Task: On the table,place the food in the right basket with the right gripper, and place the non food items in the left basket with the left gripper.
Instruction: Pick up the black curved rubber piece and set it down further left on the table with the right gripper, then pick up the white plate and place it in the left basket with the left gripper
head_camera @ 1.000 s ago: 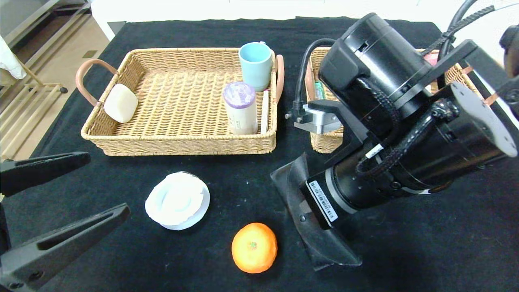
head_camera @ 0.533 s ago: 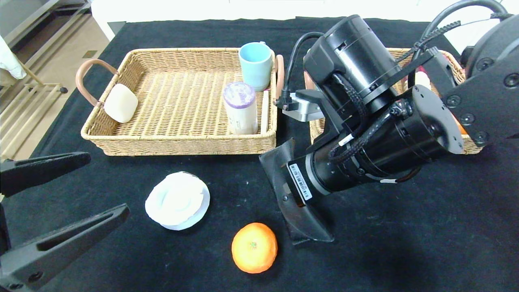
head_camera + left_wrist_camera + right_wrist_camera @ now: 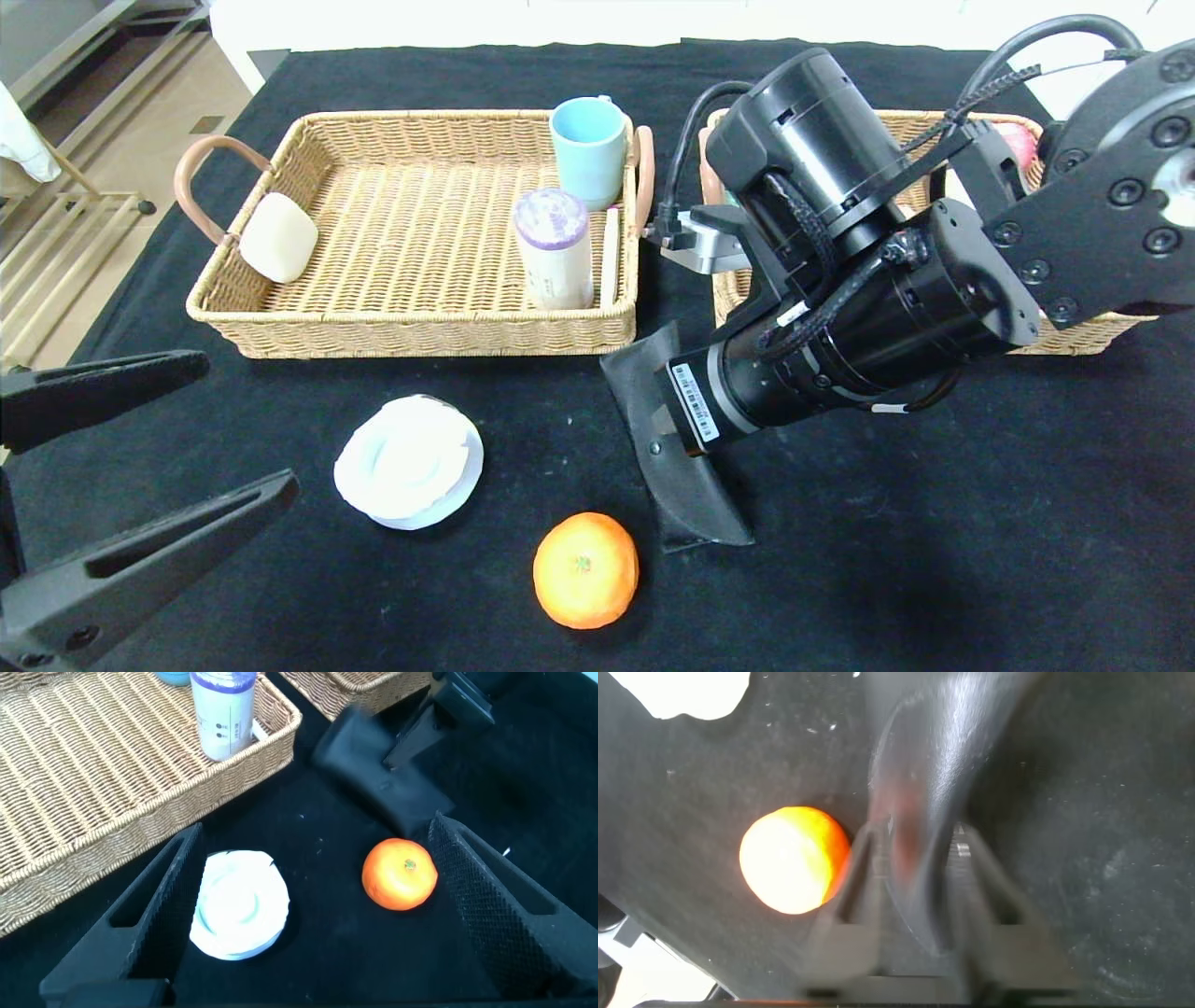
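An orange [image 3: 585, 569] lies on the black cloth near the table's front, also seen in the left wrist view [image 3: 400, 874] and the right wrist view [image 3: 794, 859]. A white round lid [image 3: 409, 461] lies to its left. My right gripper [image 3: 695, 523] hangs low over the cloth just right of the orange, not touching it. At the lower left my left gripper [image 3: 250, 422] is open and empty, with the lid [image 3: 239, 904] and the orange in front of it. The left basket [image 3: 411, 331] stands behind. My right arm hides most of the right basket [image 3: 1083, 336].
The left basket holds a pale soap block [image 3: 278, 237], a blue cup [image 3: 588, 151], a purple-capped bottle [image 3: 555, 247] and a wooden stick [image 3: 611, 257]. A red thing [image 3: 1018, 140] shows in the right basket. A floor and a rack lie beyond the table's left edge.
My right arm has shifted slightly left, its gripper still just right of the orange. The left gripper, the orange and the lid have not moved.
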Action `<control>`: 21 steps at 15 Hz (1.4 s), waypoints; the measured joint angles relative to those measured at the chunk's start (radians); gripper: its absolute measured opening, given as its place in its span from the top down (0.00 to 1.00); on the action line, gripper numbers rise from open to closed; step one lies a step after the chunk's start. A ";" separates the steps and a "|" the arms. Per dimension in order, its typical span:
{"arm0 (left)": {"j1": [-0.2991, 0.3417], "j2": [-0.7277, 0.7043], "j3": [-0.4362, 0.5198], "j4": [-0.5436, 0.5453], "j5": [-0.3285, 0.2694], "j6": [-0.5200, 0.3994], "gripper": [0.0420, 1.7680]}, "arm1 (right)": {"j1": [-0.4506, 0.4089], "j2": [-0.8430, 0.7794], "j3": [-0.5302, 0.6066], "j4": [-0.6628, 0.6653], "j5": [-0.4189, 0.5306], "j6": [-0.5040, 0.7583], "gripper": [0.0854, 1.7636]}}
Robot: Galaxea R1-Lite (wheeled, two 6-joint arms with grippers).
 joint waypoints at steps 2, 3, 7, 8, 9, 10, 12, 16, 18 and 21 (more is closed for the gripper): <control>0.000 0.000 0.001 0.000 0.000 0.000 0.03 | -0.007 0.001 0.000 0.001 0.002 0.001 0.54; 0.000 0.001 0.002 0.000 0.000 0.000 0.03 | -0.008 0.001 0.001 0.001 0.001 0.001 0.48; 0.000 0.008 0.006 0.000 0.000 0.000 0.03 | 0.004 -0.019 0.010 0.008 0.002 0.001 0.30; 0.000 0.009 0.006 0.001 0.000 0.000 0.03 | 0.005 -0.034 0.020 0.009 0.001 0.001 0.27; 0.000 0.010 0.005 0.001 0.000 0.000 0.03 | 0.007 -0.054 0.041 0.008 -0.001 0.001 0.24; 0.000 0.010 0.003 0.001 0.000 -0.001 0.03 | 0.009 -0.079 0.072 0.004 -0.004 0.001 0.21; 0.000 0.014 0.001 0.003 0.001 -0.002 0.03 | 0.009 -0.143 0.168 -0.031 -0.008 -0.001 0.18; 0.004 0.031 -0.012 0.060 0.004 -0.003 0.03 | -0.011 -0.306 0.518 -0.306 -0.003 -0.089 0.12; 0.004 0.034 -0.024 0.096 0.005 -0.002 0.03 | -0.036 -0.390 0.716 -0.502 0.002 -0.175 0.10; -0.001 0.029 -0.037 0.139 0.006 -0.003 0.03 | -0.066 -0.528 0.959 -0.732 0.021 -0.299 0.08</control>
